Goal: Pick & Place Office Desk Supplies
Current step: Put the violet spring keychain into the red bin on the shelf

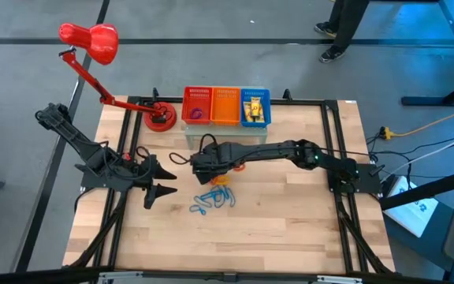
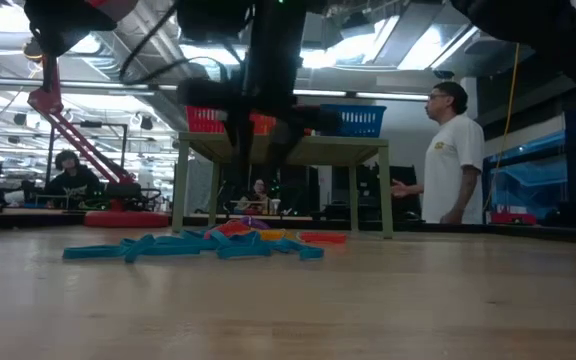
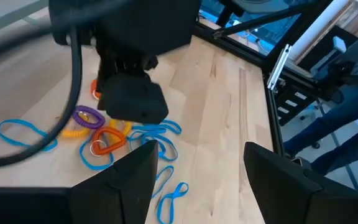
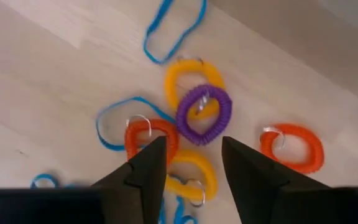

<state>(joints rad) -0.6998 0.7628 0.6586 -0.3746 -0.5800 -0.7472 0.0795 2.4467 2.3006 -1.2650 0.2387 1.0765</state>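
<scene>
R gripper (image 4: 192,163) mid-frame over coil loops (image 4: 204,112), jaws open, nothing held. L gripper (image 3: 199,165) left-centre above table (image 1: 290,221), jaws open, empty.

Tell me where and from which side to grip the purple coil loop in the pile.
Come straight down from above. The purple coil loop lies flat, overlapping a yellow coil, so a side approach is blocked. Pinch across its coiled rim on the edge nearest the lone orange coil, where bare table shows beside it. The right gripper hangs over the pile, fingers open.
</scene>
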